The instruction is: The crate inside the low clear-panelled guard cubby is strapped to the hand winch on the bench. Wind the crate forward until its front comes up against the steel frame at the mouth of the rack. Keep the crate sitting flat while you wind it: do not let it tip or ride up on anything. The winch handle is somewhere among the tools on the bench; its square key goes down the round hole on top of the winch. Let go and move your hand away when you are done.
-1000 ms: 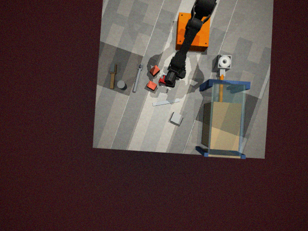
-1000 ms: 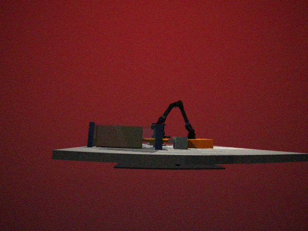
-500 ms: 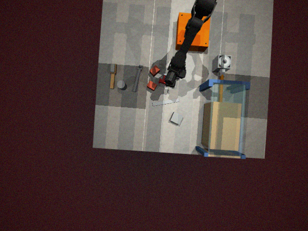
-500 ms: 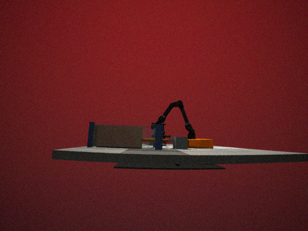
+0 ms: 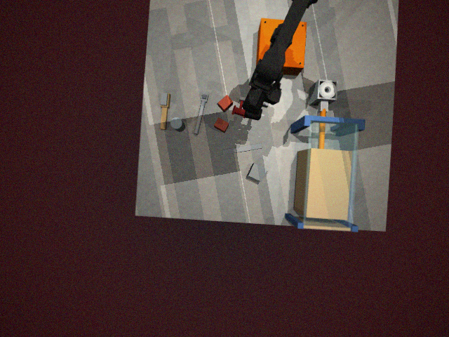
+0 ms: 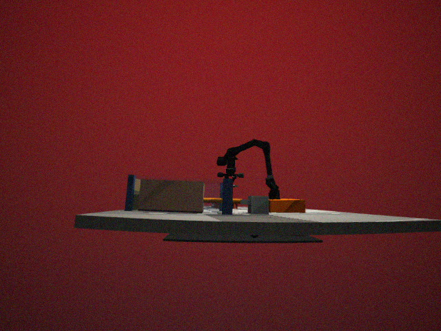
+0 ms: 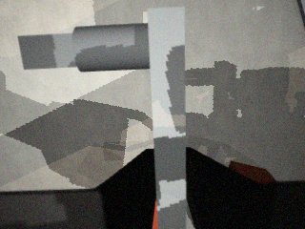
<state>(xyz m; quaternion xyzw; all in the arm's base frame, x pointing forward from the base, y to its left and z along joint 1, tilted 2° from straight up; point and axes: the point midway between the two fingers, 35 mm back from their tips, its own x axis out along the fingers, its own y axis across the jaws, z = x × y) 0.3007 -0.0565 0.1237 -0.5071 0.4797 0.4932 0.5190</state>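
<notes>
My gripper [image 5: 250,109] [image 7: 168,157] is shut on the winch handle's grey bar [image 7: 169,72]. A cylinder with a square key [image 7: 39,52] sticks out sideways at its far end, and the handle's red grip [image 5: 238,110] shows beside the fingers. In the exterior view the hand is above the bench. The grey winch [image 5: 318,98] [image 6: 258,205] has a white dial-like top around its hole. An orange strap [image 5: 322,134] runs to the tan crate [image 5: 330,181] [image 6: 171,196], which sits flat in the cubby, with a gap to the blue mouth frame [image 5: 340,120] [image 6: 229,199].
Two red blocks [image 5: 225,103] [image 5: 221,125], a wrench-like tool [image 5: 200,114], a grey cylinder [image 5: 176,123] and a wooden-handled tool [image 5: 163,117] lie left of the hand. A thin strip [image 5: 250,148] and a grey block [image 5: 255,173] lie beyond it. An orange box [image 5: 266,32] [image 6: 286,205] stands under the arm.
</notes>
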